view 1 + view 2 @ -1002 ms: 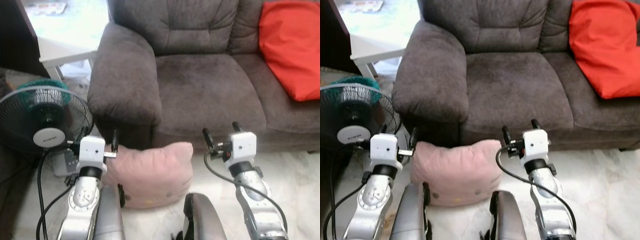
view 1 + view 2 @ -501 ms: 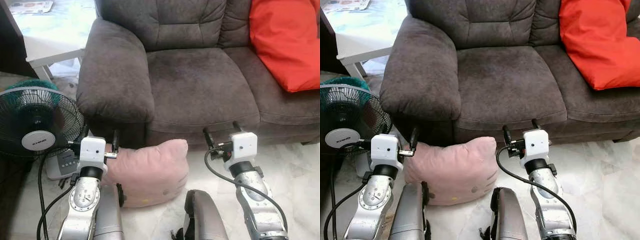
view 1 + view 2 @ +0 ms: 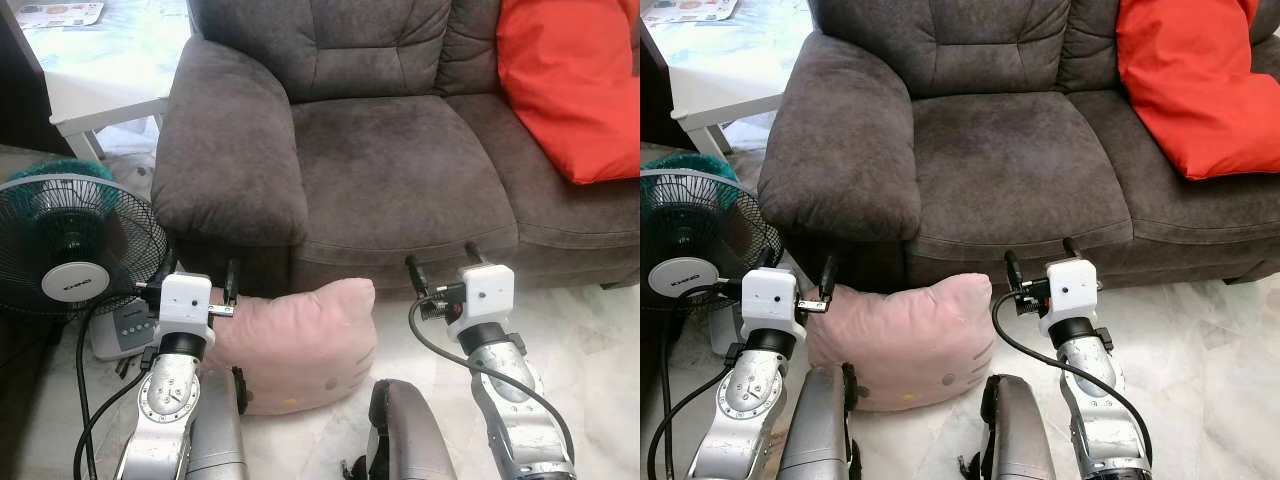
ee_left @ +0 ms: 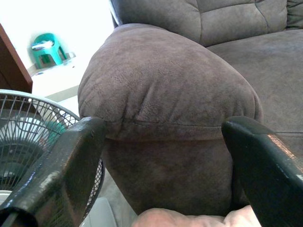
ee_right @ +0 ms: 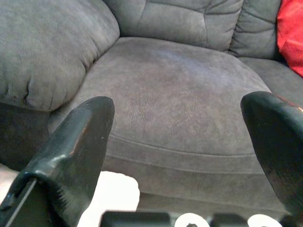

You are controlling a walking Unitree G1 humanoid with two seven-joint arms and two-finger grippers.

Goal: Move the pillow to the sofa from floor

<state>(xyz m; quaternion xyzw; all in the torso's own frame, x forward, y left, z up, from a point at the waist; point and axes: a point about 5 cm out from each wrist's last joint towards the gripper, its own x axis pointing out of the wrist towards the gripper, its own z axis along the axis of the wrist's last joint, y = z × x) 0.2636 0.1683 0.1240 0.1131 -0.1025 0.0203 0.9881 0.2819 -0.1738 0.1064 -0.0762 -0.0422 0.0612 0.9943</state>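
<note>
**Pillow low between two spread grippers, sofa seat free beyond**

Fan was seen at the far left on the floor, close beside the sofa arm. Next came the left gripper, raised in front of that arm's base with its fingers set wide and nothing between them; in the left wrist view the pillow's top edge was just visible under the spread fingers.

The pink pillow lay on the floor against the sofa front, between the two arms and lower than both sets of jaws. Its long axis was judged to run left to right, along the sofa's front edge. Its left end was just beside the left gripper, perhaps touching it; contact could not be settled. The left arm was judged the nearer.

The right gripper was held past the pillow's right corner, apart from it, jaws also wide and empty, aimed at the seat cushion. A reach down and inward was judged necessary for either arm.

Open room was offered by the bare seat directly behind the pillow. A red cushion took up the sofa's right end, and bare floor lay to the right.
</note>
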